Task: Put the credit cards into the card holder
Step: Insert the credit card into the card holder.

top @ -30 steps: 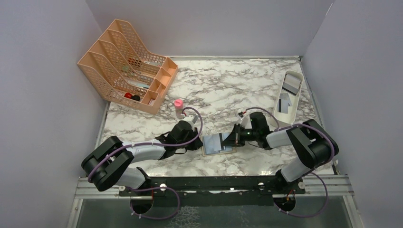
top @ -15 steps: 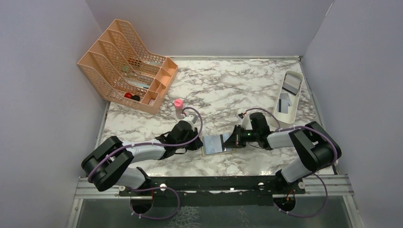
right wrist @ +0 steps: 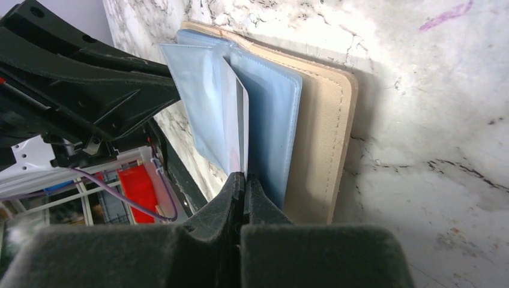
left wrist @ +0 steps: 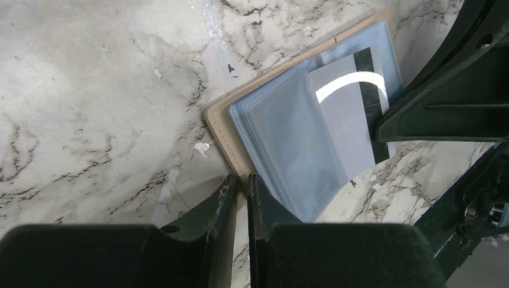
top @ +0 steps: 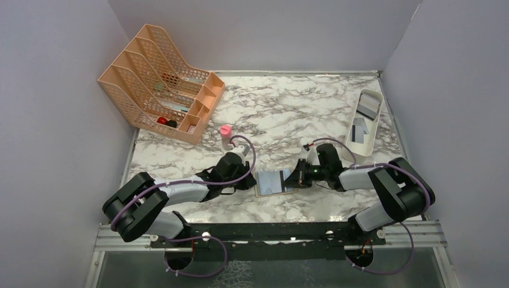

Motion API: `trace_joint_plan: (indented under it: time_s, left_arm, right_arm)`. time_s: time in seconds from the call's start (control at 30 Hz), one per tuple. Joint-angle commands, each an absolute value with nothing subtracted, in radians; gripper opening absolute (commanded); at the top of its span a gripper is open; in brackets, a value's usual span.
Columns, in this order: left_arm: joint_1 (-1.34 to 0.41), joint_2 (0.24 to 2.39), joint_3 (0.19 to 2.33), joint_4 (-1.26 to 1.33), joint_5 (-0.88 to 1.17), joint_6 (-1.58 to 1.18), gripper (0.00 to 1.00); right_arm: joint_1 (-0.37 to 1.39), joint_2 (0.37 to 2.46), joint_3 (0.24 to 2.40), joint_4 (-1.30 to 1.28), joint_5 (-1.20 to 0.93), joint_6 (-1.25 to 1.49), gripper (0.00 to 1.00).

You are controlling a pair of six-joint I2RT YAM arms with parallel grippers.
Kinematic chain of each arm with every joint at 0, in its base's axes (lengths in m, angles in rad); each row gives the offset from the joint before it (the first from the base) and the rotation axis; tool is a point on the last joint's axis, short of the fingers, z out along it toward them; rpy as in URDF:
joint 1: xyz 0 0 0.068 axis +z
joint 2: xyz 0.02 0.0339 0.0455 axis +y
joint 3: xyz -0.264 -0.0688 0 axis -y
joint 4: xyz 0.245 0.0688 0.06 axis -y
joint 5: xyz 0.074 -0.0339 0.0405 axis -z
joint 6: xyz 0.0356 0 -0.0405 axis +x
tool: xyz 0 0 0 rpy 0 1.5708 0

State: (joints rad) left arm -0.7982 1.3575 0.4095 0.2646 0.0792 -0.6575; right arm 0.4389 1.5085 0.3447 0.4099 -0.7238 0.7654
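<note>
I am watching the right arm's (top: 401,191) elbow swinging out toward the table's (top: 288,108) right edge since a second ago; the left arm (top: 180,192) is staying put. The card holder (top: 271,182) is lying open by the table's near edge, tan cover down, bluish sleeves (left wrist: 294,150) fanning up. The left tool (left wrist: 242,186) is pinching its tan edge; the right tool (right wrist: 242,180) is clamping a grey card (left wrist: 345,129) between sleeves.

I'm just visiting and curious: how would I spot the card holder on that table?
On the white marble-patterned table, look toward the middle of the near side, where the left gripper and right gripper meet. Between them lies the card holder, a small tan wallet opened flat. Unlike the long white tray and big peach mesh rack, it has clear bluish plastic sleeves like booklet pages.
</note>
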Motion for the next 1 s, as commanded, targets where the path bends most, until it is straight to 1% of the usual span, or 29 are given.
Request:
trace_joint_plan:
  time_s: [0.0, 0.37, 0.47, 0.53, 0.67, 0.77, 0.9, 0.93, 0.97]
  left_arm:
    - [-0.795, 1.341, 0.389, 0.277, 0.091, -0.667, 0.16]
    - [-0.795, 1.346, 0.401, 0.278, 0.098, -0.662, 0.16]
    - [-0.795, 1.342, 0.401, 0.277, 0.099, -0.665, 0.16]
    - [-0.795, 1.335, 0.395, 0.280, 0.098, -0.671, 0.16]
    - [-0.796, 1.324, 0.397, 0.272, 0.103, -0.676, 0.16]
    - [-0.796, 1.309, 0.393, 0.274, 0.100, -0.681, 0.16]
    - [-0.796, 1.302, 0.393, 0.266, 0.100, -0.678, 0.16]
    - [-0.796, 1.300, 0.393, 0.265, 0.101, -0.679, 0.16]
    - [-0.796, 1.299, 0.391, 0.267, 0.103, -0.680, 0.16]
  right_arm:
    - [0.446, 1.506, 0.321, 0.375, -0.677, 0.767, 0.01]
    - [0.451, 1.584, 0.396, 0.359, -0.792, 0.684, 0.01]
    - [0.463, 1.606, 0.443, 0.286, -0.796, 0.636, 0.02]
    - [0.478, 1.599, 0.450, 0.285, -0.772, 0.641, 0.03]
    - [0.507, 1.555, 0.470, 0.226, -0.702, 0.654, 0.10]
    - [0.508, 1.533, 0.476, 0.182, -0.648, 0.636, 0.20]
    - [0.508, 1.495, 0.482, 0.149, -0.606, 0.622, 0.24]
    - [0.508, 1.482, 0.479, 0.163, -0.605, 0.631, 0.27]
    - [0.508, 1.474, 0.480, 0.167, -0.604, 0.636, 0.85]
